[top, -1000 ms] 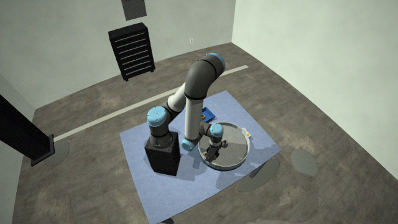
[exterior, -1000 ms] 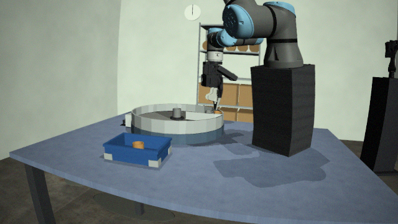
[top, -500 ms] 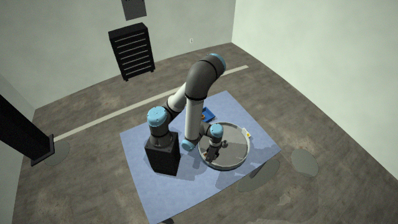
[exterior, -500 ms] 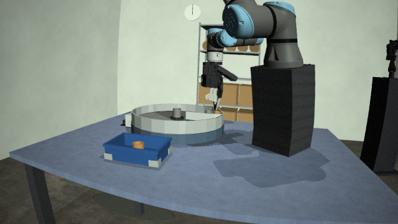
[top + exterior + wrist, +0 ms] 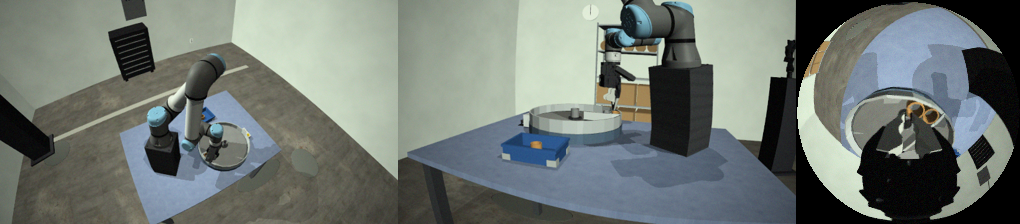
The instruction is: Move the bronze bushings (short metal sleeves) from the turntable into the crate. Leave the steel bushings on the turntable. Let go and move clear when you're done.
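Note:
The round turntable (image 5: 225, 168) (image 5: 575, 127) has a light raised rim. Two bronze bushings stand side by side near its rim; in the wrist view one (image 5: 916, 102) is beside the fingertips and the other (image 5: 931, 123) is farther right. Bronze also shows in the exterior view (image 5: 616, 112). A grey piece (image 5: 607, 111), probably a steel bushing, is beside it. My gripper (image 5: 613, 109) (image 5: 907, 119) is shut with nothing seen between its fingertips, low by the nearer bronze bushing. Another bronze bushing (image 5: 203, 117) (image 5: 536, 145) is in the blue crate (image 5: 528, 156).
A grey hub (image 5: 224, 144) (image 5: 574, 112) stands up in the middle of the turntable. A small white box (image 5: 246, 132) is fixed at the turntable's outer side. The black pedestal (image 5: 163, 158) (image 5: 668, 109) of the arm stands on the blue table beside the turntable.

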Controlling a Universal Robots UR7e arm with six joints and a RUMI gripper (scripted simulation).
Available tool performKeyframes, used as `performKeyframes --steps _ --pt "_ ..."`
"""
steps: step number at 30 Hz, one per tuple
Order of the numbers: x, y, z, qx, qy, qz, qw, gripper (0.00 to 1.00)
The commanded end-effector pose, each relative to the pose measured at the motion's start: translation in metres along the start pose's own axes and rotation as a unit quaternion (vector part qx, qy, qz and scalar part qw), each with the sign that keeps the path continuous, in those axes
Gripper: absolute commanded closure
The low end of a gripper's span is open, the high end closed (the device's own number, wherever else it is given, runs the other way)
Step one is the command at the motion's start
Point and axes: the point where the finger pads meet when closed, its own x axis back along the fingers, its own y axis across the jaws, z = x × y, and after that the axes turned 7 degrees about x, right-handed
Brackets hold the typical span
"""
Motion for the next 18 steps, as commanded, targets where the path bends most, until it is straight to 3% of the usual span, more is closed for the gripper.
performKeyframes --steps 1,18 --pt "0.0 0.0 0.0 0.0 0.0 0.001 1.0 0.95" --pt "-0.017 0.0 0.0 0.0 0.0 0.001 1.0 0.95"
